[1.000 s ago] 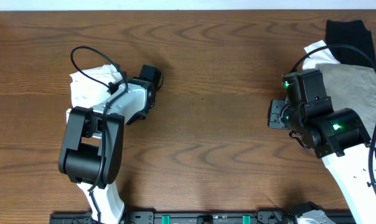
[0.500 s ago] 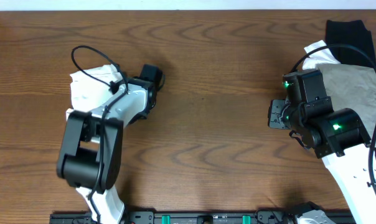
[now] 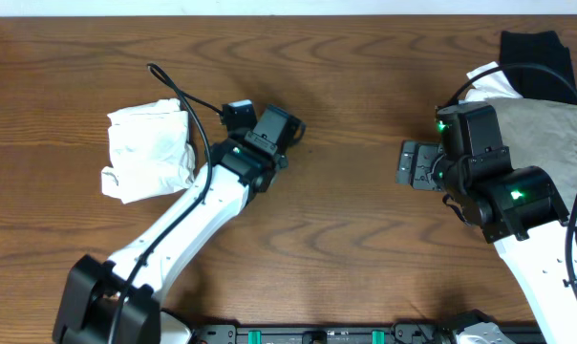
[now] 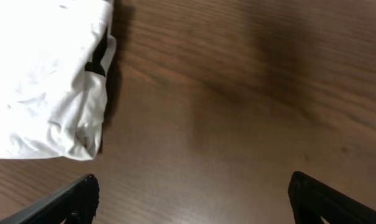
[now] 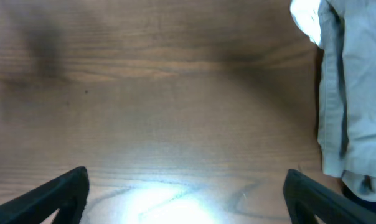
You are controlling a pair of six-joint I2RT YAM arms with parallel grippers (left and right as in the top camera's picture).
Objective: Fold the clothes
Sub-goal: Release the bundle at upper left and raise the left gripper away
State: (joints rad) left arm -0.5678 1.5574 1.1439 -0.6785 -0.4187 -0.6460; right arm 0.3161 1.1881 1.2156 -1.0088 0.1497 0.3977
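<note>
A folded white T-shirt (image 3: 147,150) lies at the left of the table; in the left wrist view the shirt (image 4: 45,74) shows a bit of black print at its edge. To its right my left gripper (image 3: 281,129) hovers open over bare wood, apart from the shirt, its jaws (image 4: 191,193) wide and empty. More clothes are piled at the far right: a grey-beige garment (image 3: 542,134), a black one (image 3: 535,55) and a white edge (image 3: 484,75). My right gripper (image 3: 410,164) is open and empty just left of that pile. The grey-beige cloth (image 5: 356,93) fills the right wrist view's right side.
The wooden table (image 3: 346,220) stretches between the two arms. The left arm's black cable (image 3: 188,100) arcs over the folded shirt's right edge. A bright glare patch (image 5: 175,202) lies on the wood under the right gripper.
The left arm has swung right, off the folded white shirt, which now lies uncovered. Both grippers have gone from shut to wide open. The right arm has barely moved.
</note>
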